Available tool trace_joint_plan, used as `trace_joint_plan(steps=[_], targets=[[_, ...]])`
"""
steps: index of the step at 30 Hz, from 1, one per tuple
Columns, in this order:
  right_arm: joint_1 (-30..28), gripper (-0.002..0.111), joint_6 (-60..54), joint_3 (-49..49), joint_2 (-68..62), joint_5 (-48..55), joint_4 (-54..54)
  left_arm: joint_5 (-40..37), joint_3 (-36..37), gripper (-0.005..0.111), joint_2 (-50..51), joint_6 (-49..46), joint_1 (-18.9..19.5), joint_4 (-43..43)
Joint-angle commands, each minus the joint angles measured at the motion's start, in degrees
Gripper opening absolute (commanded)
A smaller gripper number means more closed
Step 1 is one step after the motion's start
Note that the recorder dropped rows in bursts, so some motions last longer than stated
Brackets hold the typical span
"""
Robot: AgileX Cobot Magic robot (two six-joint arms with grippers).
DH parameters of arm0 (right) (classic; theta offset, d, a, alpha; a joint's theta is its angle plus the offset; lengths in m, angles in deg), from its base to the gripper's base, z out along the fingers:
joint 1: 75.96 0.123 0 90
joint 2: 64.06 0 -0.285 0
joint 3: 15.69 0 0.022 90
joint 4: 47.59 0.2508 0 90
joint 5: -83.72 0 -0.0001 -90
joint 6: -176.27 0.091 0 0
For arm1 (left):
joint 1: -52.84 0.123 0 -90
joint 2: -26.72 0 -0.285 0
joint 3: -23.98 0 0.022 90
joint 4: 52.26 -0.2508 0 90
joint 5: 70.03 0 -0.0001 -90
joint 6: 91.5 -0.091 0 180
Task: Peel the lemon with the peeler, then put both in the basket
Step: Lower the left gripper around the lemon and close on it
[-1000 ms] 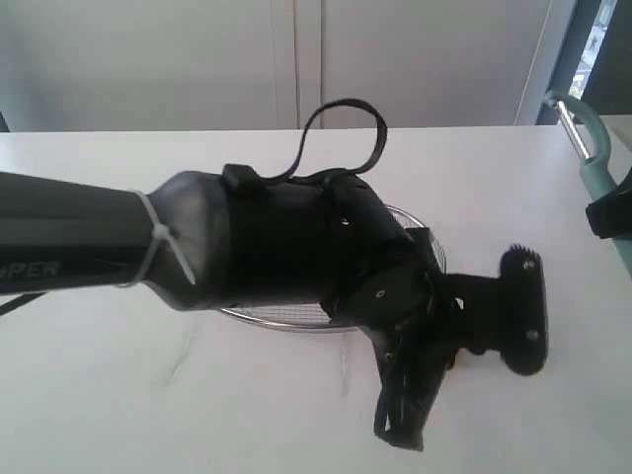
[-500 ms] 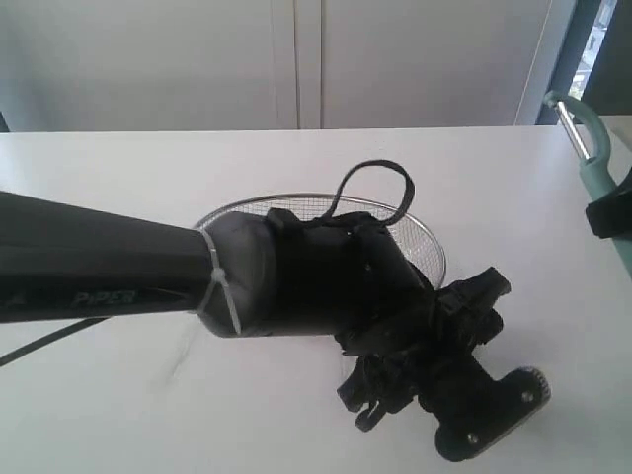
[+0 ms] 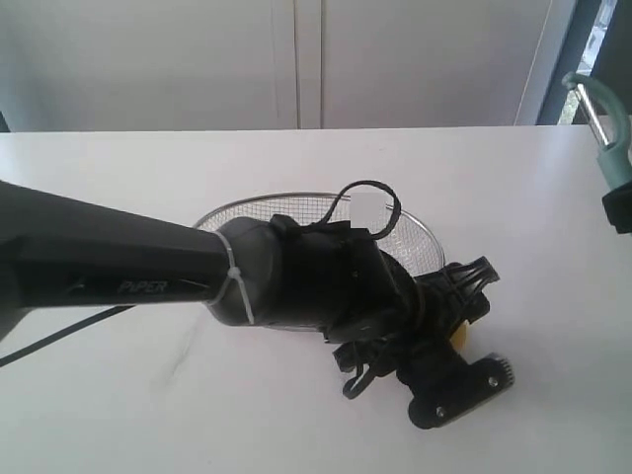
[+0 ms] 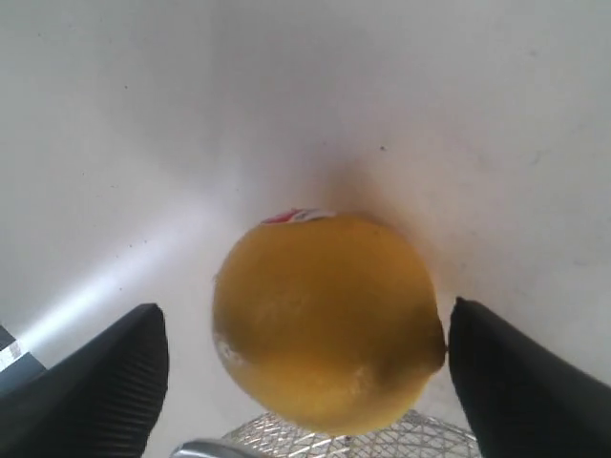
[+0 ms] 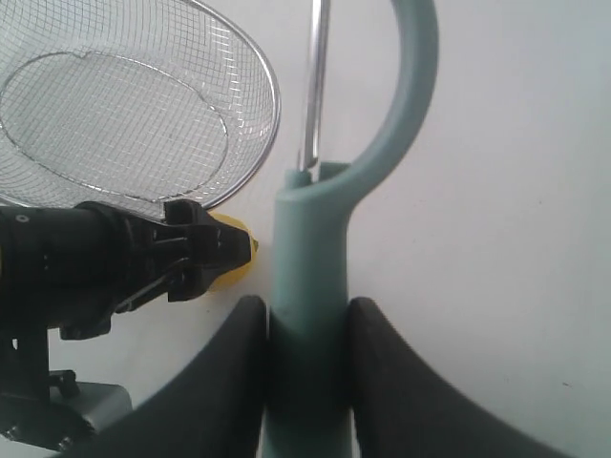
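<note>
Exterior: the left gripper [image 3: 449, 331] hangs just beside the shallow silver wire-mesh basket [image 3: 296, 199]. Left wrist: its jaws gape around the small yellow-orange lemon [image 4: 329, 320], which sits untouched on the white table [image 4: 143, 114]. Right wrist: the right gripper [image 5: 305, 367] clamps the teal-handled peeler [image 5: 310, 258]. Likely the grasping step; next, close squarely on the lemon.

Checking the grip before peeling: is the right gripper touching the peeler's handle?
Touching. The right wrist view shows the right gripper with both fingers pressed against the sides of the peeler handle, with no gap on either side.
</note>
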Motion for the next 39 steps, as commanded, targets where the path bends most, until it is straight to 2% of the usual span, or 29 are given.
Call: trace_joint_plan(steps=[1,13,20,30,33,36,39], targets=[[-0.3,0.000,0.4,0.1,0.4,-0.8,-0.1,0.2,-0.2,0.082,1.0,-0.8,0.1,-0.4],[-0.3,0.000,0.4,0.1,0.4,-0.9,-0.1,1.1,-0.2,0.081,1.7,-0.8,0.1,-0.4],[-0.3,0.000,0.4,0.1,0.4,-0.9,-0.1,1.1,-0.2,0.061,1.7,-0.8,0.1,-0.4],[-0.3,0.000,0.4,0.1,0.4,-0.9,-0.1,1.3,-0.2,0.016,1.7,1.0,-0.7,0.3],[-0.3,0.000,0.4,0.1,0.4,-0.9,-0.1,1.3,-0.2,0.005,1.4,1.0,-1.6,0.3],[-0.3,0.000,0.4,0.1,0.4,-0.9,-0.1,1.0,-0.2,0.000,1.0,1.0,-2.6,0.3],[-0.3,0.000,0.4,0.1,0.4,-1.1,-0.1,0.4,-0.2,0.000,0.4,1.5,-3.3,0.3]])
